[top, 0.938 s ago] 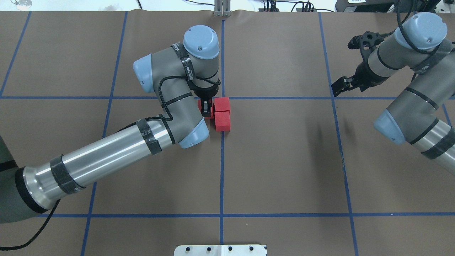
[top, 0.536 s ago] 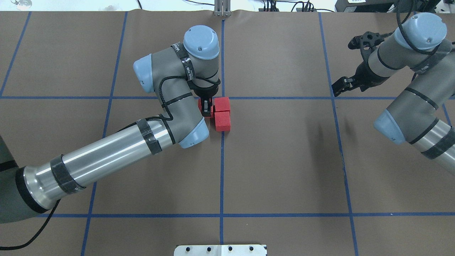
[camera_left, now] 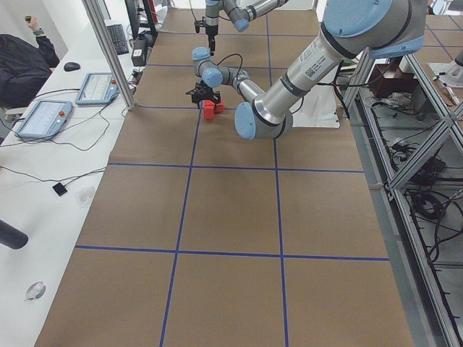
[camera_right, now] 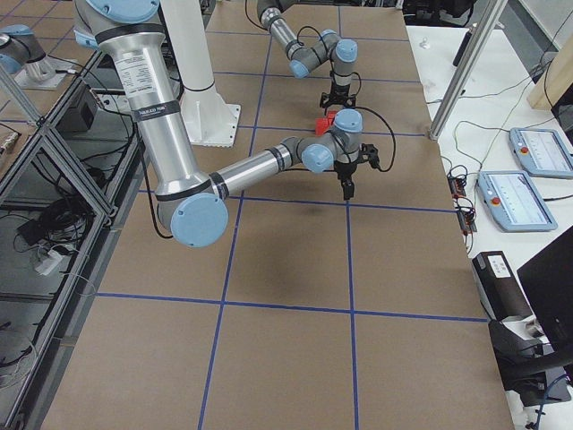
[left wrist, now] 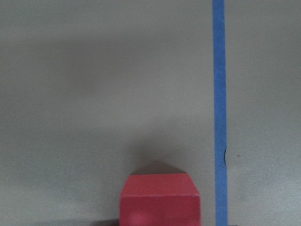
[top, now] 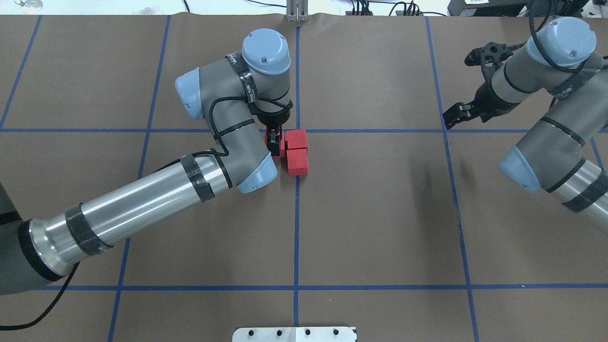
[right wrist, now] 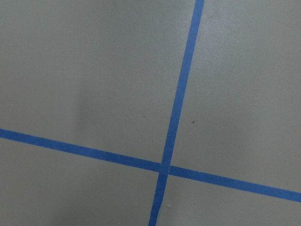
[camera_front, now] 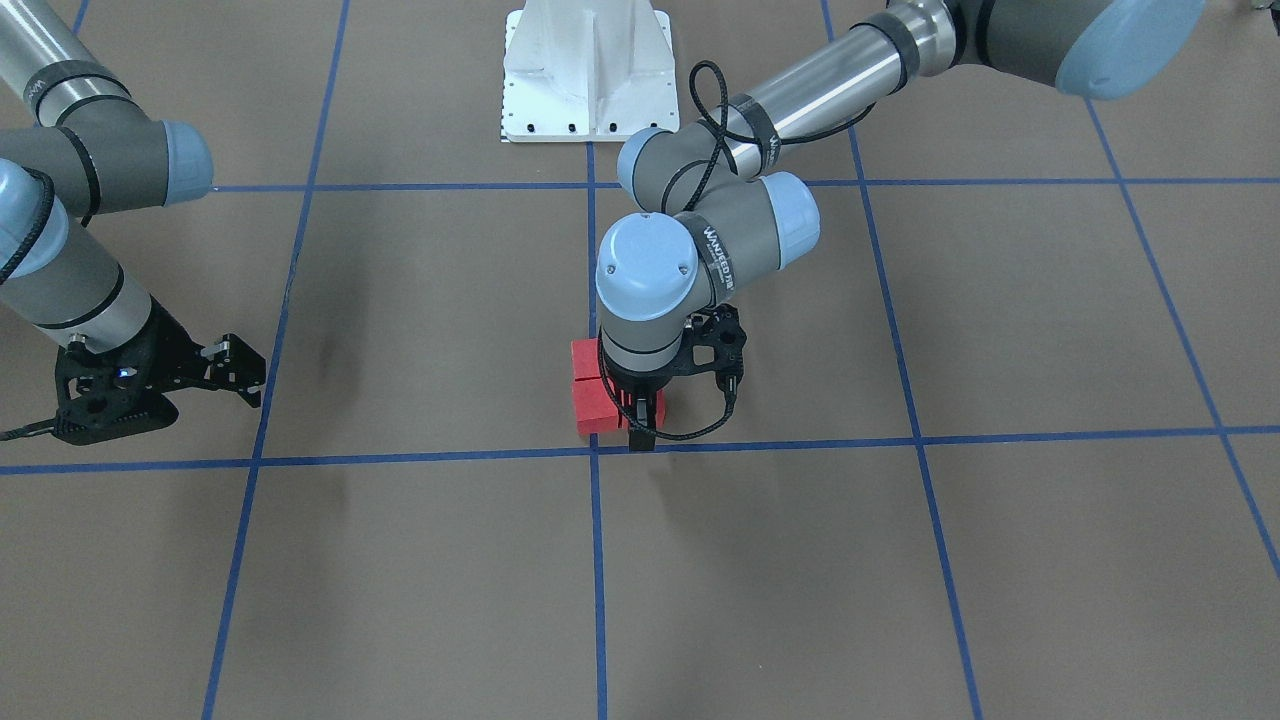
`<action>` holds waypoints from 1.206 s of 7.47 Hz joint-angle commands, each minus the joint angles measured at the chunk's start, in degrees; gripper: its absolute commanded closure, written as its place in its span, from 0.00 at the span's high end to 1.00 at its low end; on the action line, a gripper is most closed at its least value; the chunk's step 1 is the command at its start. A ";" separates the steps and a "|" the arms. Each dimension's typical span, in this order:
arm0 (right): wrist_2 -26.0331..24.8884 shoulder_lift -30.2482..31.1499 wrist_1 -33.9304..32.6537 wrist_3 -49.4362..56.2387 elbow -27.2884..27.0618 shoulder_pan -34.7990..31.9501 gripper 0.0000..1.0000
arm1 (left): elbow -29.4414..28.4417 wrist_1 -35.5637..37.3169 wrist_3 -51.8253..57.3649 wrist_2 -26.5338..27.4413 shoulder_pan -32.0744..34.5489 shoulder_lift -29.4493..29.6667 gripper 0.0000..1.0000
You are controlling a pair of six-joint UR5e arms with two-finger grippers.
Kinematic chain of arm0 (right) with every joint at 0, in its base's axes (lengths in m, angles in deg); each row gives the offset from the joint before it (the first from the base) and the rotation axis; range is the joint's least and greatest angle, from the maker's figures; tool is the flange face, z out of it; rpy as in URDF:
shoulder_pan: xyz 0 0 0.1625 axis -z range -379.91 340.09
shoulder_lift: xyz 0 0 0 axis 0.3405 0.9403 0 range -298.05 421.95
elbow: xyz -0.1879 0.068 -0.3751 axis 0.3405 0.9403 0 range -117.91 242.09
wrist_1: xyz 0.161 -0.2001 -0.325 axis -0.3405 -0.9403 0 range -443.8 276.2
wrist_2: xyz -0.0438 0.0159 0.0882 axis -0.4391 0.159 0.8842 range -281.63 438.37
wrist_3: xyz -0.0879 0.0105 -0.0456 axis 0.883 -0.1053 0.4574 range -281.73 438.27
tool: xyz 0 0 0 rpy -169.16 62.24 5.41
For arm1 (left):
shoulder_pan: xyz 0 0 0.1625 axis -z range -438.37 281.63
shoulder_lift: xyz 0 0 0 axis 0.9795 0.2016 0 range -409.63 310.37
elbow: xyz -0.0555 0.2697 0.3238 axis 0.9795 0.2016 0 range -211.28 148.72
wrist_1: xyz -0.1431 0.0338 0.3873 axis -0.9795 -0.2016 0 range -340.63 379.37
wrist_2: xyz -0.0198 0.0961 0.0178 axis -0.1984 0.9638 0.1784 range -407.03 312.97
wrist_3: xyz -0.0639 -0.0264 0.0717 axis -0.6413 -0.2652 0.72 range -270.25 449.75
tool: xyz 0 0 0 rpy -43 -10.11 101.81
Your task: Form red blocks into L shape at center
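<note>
2 blue tape lines (right wrist: 181, 94) meet at a crossing (right wrist: 163, 168). Plain brown surface (right wrist: 84, 70) fills all 4 quadrants around the crossing.

The left arm (top: 228, 123) leans in over the red blocks (top: 297, 151) from the robot's left, its left claw (top: 274, 142) down at their left flank beside the center (top: 298, 130), closing that side; the blocks' right and robot-facing sides open onto bare counter (top: 380, 213); the right claw (top: 456, 113) hovers well apart above another tape crossing (right wrist: 163, 168); the white pedestal base (camera_front: 588, 75) occupies the robot's edge.
</note>
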 commanded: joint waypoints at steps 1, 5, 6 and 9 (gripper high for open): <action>0.03 -0.33 0.00 -0.05 0.01 0.00 0.99 | 3.10 7.01 3.91 -0.20 1.47 0.35 1.00; -6.19 0.01 0.17 0.04 -0.52 -0.35 0.99 | 14.52 13.03 31.29 0.50 4.98 -4.63 1.00; -7.51 0.63 0.09 -0.22 -0.08 -1.05 0.99 | 19.25 12.95 40.42 0.50 7.17 -9.53 1.00; 1.74 4.32 -0.09 3.26 1.40 -12.87 0.99 | 35.16 12.25 77.74 -0.29 16.03 -29.02 1.00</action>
